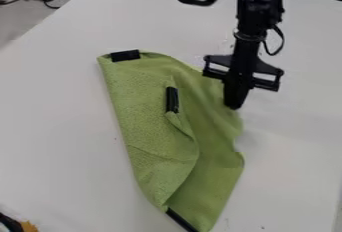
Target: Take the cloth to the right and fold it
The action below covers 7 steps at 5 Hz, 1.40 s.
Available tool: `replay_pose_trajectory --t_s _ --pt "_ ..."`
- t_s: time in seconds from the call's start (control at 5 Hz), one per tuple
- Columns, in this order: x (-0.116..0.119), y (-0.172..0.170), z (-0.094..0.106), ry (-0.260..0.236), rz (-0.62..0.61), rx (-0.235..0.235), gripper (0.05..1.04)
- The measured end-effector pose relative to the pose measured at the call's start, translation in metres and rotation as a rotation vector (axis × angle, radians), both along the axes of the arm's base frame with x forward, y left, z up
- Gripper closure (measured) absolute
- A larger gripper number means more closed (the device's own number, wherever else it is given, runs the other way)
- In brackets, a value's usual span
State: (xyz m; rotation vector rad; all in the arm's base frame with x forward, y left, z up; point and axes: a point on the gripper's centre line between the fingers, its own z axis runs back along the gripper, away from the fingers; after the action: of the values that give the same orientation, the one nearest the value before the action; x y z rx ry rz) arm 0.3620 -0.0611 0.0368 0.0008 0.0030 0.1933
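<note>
green cloth [143, 111] centre of white table [60, 126], partly doubled over. pincer [234, 105] at its right edge, far half; cannot tell if open or closed. judged light, limp, apt to bunch. best hold: shallow pinch beside middle black tab [172, 99].

Tabletop [60, 126]: bright, under soft, broad light
Cloth [143, 106]: matt, gently shaded along its folds
Shadow: faint and soft-edged, just right of the cloth (easy to miss, really)
Gripper [232, 103]: very dark, its detail sunk in black
Light's direction: cannot be told
</note>
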Motion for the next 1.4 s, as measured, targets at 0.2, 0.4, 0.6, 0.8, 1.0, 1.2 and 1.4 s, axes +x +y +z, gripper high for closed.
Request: replay_pose_trajectory --t_s 0.2,0.4,0.6,0.8,1.0,1.2,1.4 --pt "-0.011 0.038 0.012 -0.03 0.131 -0.025 1.029" --pt "-0.022 0.067 0.014 -0.083 0.219 -0.063 1.029" --pt "-0.038 0.104 0.002 -0.098 0.298 -0.089 1.029" --pt "-0.054 0.122 -0.008 -0.103 0.322 -0.113 1.029" --pt "-0.067 0.13 -0.017 -0.104 0.342 -0.127 1.008" --pt "-0.068 0.133 -0.017 -0.098 0.301 -0.082 0.858" --pt "-0.068 0.136 -0.004 -0.088 0.229 -0.013 0.605"
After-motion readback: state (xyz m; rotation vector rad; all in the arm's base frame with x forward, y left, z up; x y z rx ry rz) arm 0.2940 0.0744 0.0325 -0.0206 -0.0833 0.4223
